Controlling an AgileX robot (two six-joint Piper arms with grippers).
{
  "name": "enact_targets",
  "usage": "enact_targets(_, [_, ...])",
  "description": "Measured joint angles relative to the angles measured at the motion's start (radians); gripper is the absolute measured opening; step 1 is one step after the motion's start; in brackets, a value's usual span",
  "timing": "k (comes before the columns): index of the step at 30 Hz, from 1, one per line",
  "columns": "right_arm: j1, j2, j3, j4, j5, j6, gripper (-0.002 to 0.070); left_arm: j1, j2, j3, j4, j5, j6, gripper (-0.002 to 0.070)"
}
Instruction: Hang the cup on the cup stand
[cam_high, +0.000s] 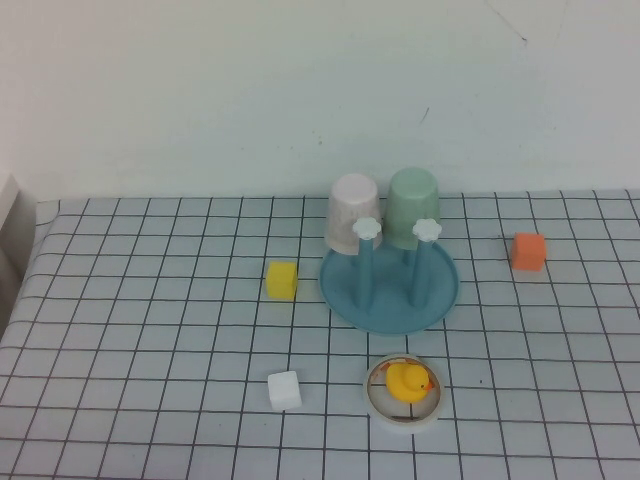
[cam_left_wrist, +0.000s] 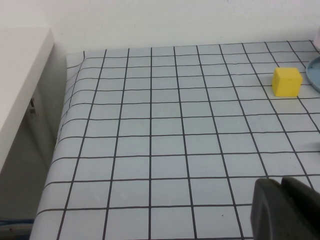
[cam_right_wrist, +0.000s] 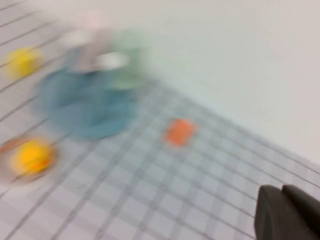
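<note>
The mint-green cup (cam_high: 412, 205) sits upside down on a back peg of the blue cup stand (cam_high: 390, 292), beside a pale pink cup (cam_high: 352, 214) on another peg. Two front pegs with white flower caps are bare. In the right wrist view the cup (cam_right_wrist: 129, 60) and cup stand (cam_right_wrist: 85, 107) show blurred. Neither arm appears in the high view. My left gripper (cam_left_wrist: 281, 186) is shut and holds nothing, above bare cloth well left of the stand. My right gripper (cam_right_wrist: 282, 192) is shut and holds nothing, out to the right of the stand.
A yellow block (cam_high: 282, 280) lies left of the stand, a white block (cam_high: 284, 389) nearer the front, an orange block (cam_high: 528, 251) to the right. A round ring with a yellow duck (cam_high: 405, 390) sits in front of the stand. The checked cloth's left edge (cam_left_wrist: 60, 145) drops beside a white shelf.
</note>
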Motion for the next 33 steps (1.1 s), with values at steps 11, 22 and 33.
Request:
enact_targets(11, [-0.476,-0.005,0.0,0.138,-0.061,0.02,-0.0001,0.0,0.0,0.0,0.0,0.0,-0.003,-0.0001])
enact_targets(22, [-0.547,-0.237,0.0,0.142,0.047,0.02,-0.0001,0.0,0.0,0.0,0.0,0.0,-0.003,-0.0001])
enact_targets(33, [-0.554,-0.359,0.006,0.142,0.044,0.02,-0.0001,0.0,-0.001,0.0,0.0,0.0,0.001,-0.0001])
